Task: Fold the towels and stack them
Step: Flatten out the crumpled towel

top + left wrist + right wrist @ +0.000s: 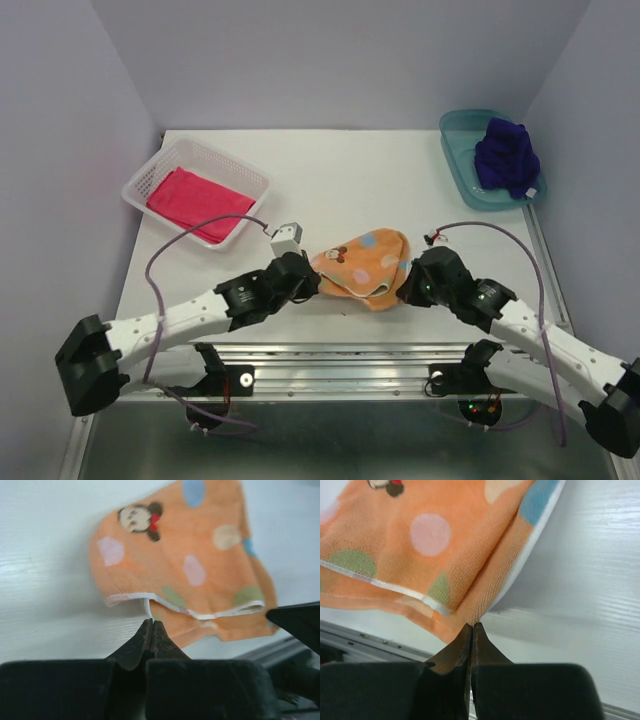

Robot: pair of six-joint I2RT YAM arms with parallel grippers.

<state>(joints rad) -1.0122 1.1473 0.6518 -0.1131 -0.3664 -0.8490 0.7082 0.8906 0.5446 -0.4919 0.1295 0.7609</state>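
The orange polka-dot towel [362, 264] hangs bunched between my two grippers near the table's front edge. My left gripper [312, 280] is shut on the towel's white-hemmed left edge; the left wrist view shows the hem [148, 607] pinched at the tips [151, 622]. My right gripper [404, 286] is shut on the towel's right corner, and the right wrist view shows the orange cloth [445, 545] running into the tips [472, 626]. The pink-red towel [198, 203] lies folded in the white basket [250, 172]. The purple-blue towel [506, 156] lies crumpled in the teal tray [462, 170].
The basket stands at the back left and the tray at the back right corner. A metal rail [340, 352] runs along the table's front edge below the towel. Purple cables [170, 246] loop from both arms.
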